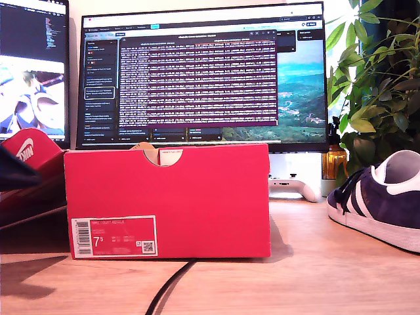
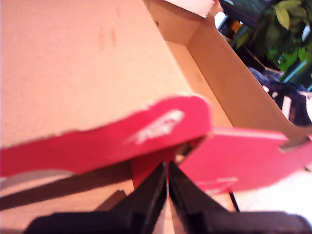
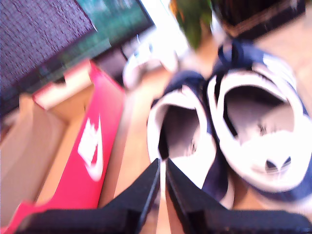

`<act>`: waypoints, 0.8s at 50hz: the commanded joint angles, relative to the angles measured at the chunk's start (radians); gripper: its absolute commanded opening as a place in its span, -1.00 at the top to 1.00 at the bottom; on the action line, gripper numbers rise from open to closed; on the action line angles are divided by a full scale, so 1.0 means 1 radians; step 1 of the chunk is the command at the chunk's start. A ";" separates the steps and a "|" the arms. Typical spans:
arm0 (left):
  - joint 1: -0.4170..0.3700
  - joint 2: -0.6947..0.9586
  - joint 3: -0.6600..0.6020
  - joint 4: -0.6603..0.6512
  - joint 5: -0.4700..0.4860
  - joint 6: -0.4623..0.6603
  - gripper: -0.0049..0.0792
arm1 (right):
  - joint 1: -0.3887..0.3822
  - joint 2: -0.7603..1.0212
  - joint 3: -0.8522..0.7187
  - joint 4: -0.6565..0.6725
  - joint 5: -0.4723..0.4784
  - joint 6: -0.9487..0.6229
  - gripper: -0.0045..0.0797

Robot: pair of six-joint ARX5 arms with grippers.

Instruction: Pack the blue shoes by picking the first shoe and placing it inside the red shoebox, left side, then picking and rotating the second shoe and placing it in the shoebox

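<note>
My first end effector point(image 2: 166, 187): black fingers pressed together, nothing held, hanging just before edge of red cardboard lid with white swoosh point(image 2: 112, 139); open bright red cardboard shoebox point(image 2: 253, 158) beyond it, brown inside.
My second end effector point(image 3: 162, 183): fingers closed, empty, poised above heel opening of nearer navy suede sneaker with white lining point(image 3: 183, 139); second navy sneaker point(image 3: 258, 131) just beside, touching. Red box side with swoosh point(image 3: 92, 151) alongside. Both shoes on wooden desk point(image 1: 315, 269), outside box.
</note>
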State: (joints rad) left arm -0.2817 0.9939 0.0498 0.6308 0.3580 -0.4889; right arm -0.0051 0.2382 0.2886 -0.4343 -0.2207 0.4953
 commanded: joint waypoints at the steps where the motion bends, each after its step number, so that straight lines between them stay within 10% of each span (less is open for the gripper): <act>1: -0.007 0.044 -0.021 0.066 0.000 -0.006 0.93 | 0.000 0.062 0.061 -0.035 -0.020 -0.043 0.87; 18: -0.036 0.226 0.009 0.243 0.000 -0.032 0.93 | 0.033 0.504 0.368 -0.175 -0.019 -0.220 -0.20; 40: -0.061 0.290 0.045 0.285 -0.001 -0.030 0.93 | 0.172 1.000 0.676 -0.278 0.094 -0.338 -0.42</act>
State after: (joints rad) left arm -0.3386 1.2793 0.0879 0.9031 0.3573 -0.5182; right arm 0.1497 1.2118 0.9329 -0.7094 -0.1368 0.1730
